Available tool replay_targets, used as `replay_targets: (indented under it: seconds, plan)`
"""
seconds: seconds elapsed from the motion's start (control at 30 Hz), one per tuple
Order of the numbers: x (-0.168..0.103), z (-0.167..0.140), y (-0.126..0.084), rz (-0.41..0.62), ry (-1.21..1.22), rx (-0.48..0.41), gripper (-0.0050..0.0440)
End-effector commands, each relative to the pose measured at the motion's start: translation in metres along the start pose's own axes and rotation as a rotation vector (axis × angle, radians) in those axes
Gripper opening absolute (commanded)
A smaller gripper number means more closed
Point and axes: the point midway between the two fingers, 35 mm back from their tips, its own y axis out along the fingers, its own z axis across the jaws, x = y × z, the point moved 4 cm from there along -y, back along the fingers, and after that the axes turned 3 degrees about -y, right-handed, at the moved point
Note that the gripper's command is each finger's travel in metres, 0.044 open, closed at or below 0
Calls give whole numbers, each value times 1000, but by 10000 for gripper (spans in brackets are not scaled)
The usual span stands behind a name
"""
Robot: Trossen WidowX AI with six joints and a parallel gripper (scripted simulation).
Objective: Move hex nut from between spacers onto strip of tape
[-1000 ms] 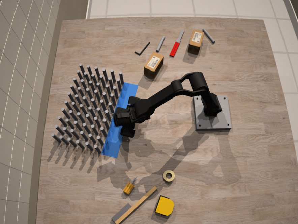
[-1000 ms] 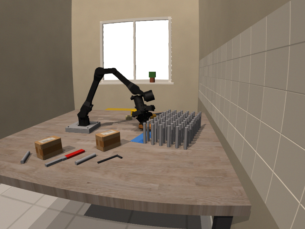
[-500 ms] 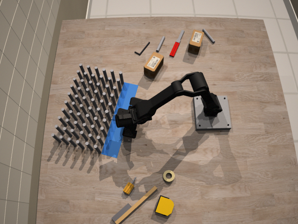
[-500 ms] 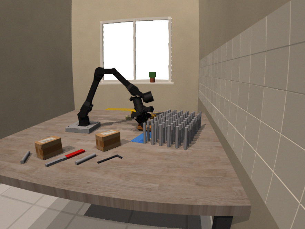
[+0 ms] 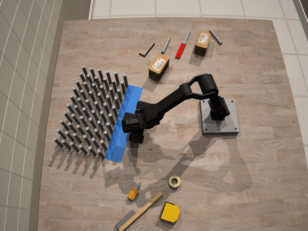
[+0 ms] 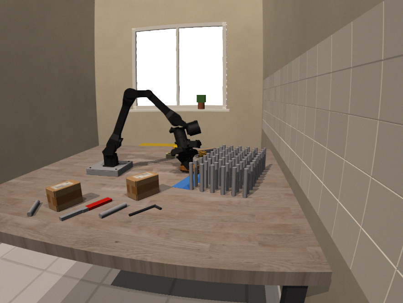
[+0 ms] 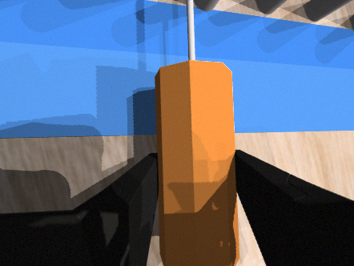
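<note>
The hook pick [image 7: 195, 160] has its hook tip cut off by the wrist view's upper edge; the hex nut stays hidden among the spacers [image 5: 92, 109].

The arm reaches out from its base, elbow raised high, forearm sloping down to the wrist. The wrist bends low, pointing the gripper [image 7: 195, 192] close over the table surface. Its black fingers are clamped on the orange-brown handle of the hook pick [image 7: 195, 152], one on either side of it.
</note>
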Motion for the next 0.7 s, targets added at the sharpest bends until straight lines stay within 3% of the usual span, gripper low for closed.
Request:
replay_targets:
  seconds: [0.0,0.23,0.67]
  plan:
    - [12,-3,-9,-40,35,6,-50]
    - [14,0,-4,-34,27,8,-50]
    - [19,-4,-17,-57,35,15,-50]
